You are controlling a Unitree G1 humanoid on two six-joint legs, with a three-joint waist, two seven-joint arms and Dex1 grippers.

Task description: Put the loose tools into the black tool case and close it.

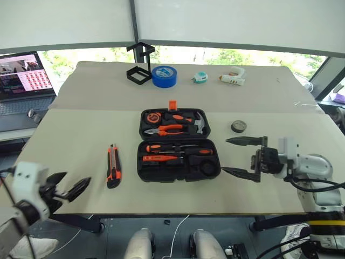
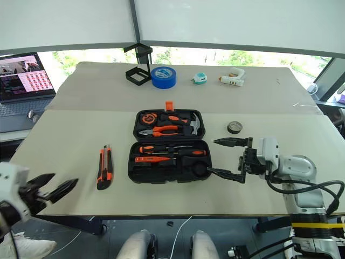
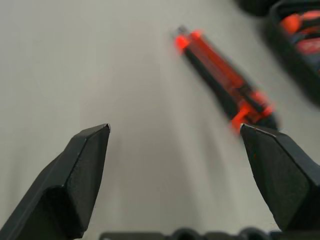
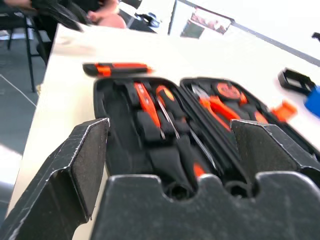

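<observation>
Black case [image 1: 179,144] lies open mid-surface [image 1: 81,135] with orange tools slotted inside, I see the knife [image 1: 112,165] loose just to its left, my left gripper [image 1: 69,185] empty with jaws wide near the knife, right gripper [image 1: 243,156] likewise wide beside the case.

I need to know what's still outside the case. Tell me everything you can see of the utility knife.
The utility knife is a chunky orange-and-black tool, plastic by its look. It lies flat on the table, lengthwise toward the far edge, left of the open case and apart from it. Nothing touches it; the left gripper is open and hovers short of it.
</observation>
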